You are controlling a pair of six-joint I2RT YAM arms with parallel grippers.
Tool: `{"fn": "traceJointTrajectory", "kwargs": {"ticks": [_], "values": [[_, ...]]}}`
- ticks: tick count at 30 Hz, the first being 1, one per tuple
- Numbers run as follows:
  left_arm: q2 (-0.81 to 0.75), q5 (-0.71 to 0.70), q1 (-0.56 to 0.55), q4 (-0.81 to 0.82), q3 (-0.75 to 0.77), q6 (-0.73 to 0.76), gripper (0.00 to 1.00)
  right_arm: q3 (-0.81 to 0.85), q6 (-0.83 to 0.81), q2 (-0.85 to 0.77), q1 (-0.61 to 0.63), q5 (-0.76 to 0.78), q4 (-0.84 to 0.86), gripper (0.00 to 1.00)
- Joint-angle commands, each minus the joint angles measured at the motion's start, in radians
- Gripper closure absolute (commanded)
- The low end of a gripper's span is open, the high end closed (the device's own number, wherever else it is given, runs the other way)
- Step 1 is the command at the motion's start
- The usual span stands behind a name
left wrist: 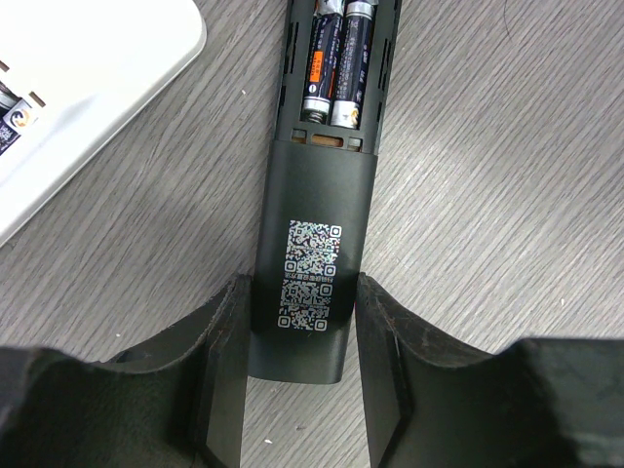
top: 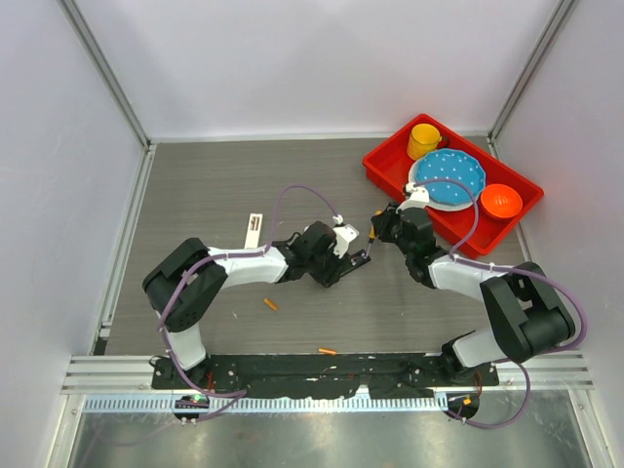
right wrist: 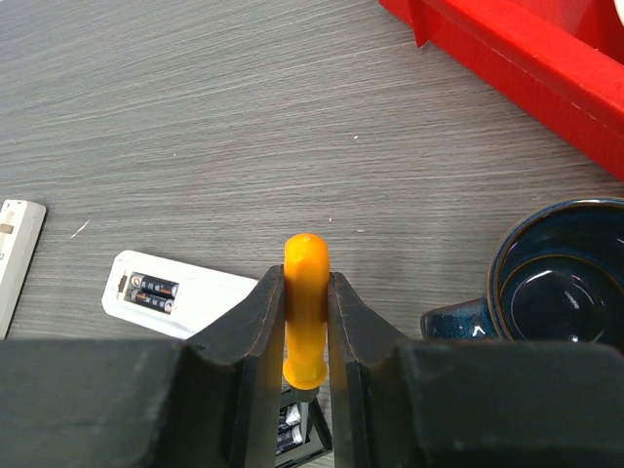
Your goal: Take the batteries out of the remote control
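Observation:
A black remote control [left wrist: 312,195] lies on the table with its back cover off. Two dark batteries [left wrist: 336,58] with metallic ends sit in its open bay. My left gripper [left wrist: 302,292] is shut on the remote's lower end, one finger on each side. It shows near the table's middle in the top view [top: 341,260]. My right gripper [right wrist: 306,283] is shut on an orange-handled screwdriver [right wrist: 306,322], whose tip points down at the black remote's bay [right wrist: 297,429]. A white remote [right wrist: 180,292] beside it also holds two dark batteries [right wrist: 151,288]. Two loose orange batteries [top: 271,304] [top: 328,351] lie near the front.
A red tray [top: 385,166] at the back right holds a yellow cup [top: 423,139], a blue plate [top: 448,175] and an orange bowl [top: 501,201]. A dark blue mug [right wrist: 561,283] stands right of my right gripper. A second white remote lies to the left.

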Motion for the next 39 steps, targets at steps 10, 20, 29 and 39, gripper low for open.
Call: {"fn": "traceJointTrajectory", "kwargs": {"ticks": [10, 20, 29, 39], "values": [[0.058, 0.067, -0.006, -0.100, 0.022, 0.002, 1.00, -0.008, 0.106, -0.021, 0.002, -0.151, 0.017, 0.99], [0.074, 0.067, -0.004, -0.112, 0.036, 0.002, 1.00, 0.000, 0.142, -0.062, 0.002, -0.236, 0.015, 0.99], [0.083, 0.065, -0.006, -0.118, 0.044, -0.001, 1.00, 0.003, 0.169, -0.085, 0.004, -0.277, 0.014, 0.99], [0.084, 0.059, -0.004, -0.123, 0.048, -0.003, 1.00, 0.005, 0.174, -0.103, 0.007, -0.296, 0.000, 0.99]]}}
